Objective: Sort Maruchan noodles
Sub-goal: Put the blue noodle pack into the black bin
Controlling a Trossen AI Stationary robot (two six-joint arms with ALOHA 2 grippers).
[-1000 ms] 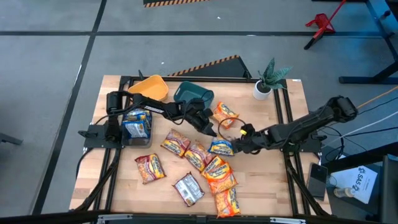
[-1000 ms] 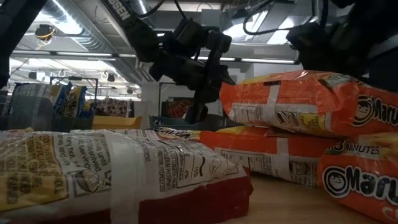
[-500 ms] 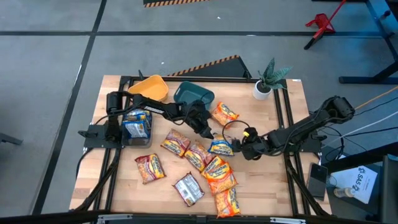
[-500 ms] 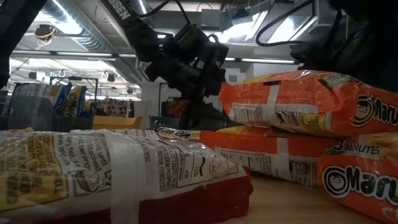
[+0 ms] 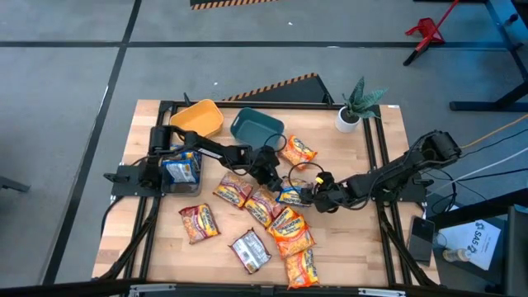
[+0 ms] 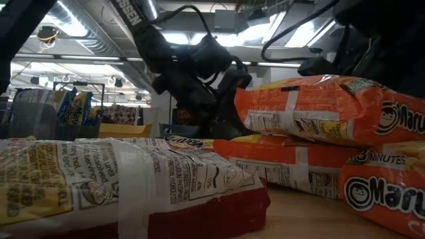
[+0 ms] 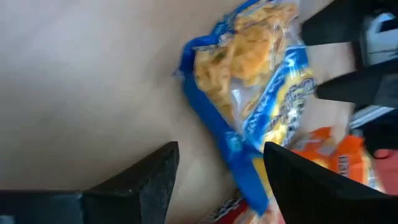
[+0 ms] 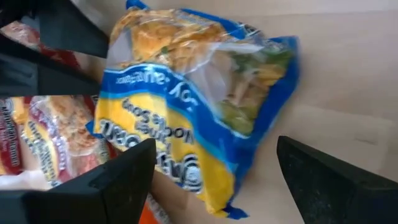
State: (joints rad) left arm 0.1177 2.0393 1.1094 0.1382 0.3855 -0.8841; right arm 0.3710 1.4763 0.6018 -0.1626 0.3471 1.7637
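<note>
A blue-and-yellow Maruchan noodle packet (image 5: pixel 290 196) (image 7: pixel 249 106) (image 8: pixel 193 106) lies flat on the wooden table, at the far edge of a heap of orange (image 5: pixel 290 233) and red (image 5: pixel 233 190) packets. My left gripper (image 5: pixel 271 173) (image 7: pixel 221 177) stands open just over its left end. My right gripper (image 5: pixel 307 195) (image 8: pixel 214 180) stands open over its right end. Each wrist view shows the packet between that arm's two fingers, with the other arm's dark fingers beyond it.
A yellow bin (image 5: pixel 198 118) and a teal bin (image 5: pixel 256 126) stand at the far side. A clear bin (image 5: pixel 181 167) holding blue packets stands at the left. A lone orange packet (image 5: pixel 299 150) lies by the teal bin, and a potted plant (image 5: pixel 356 106) stands far right.
Both grippers have come down toward the blue packet, the left from its far left side and the right sliding in from the table's right. The left gripper's fingers have spread apart in the low view. The packets have stayed where they were.
</note>
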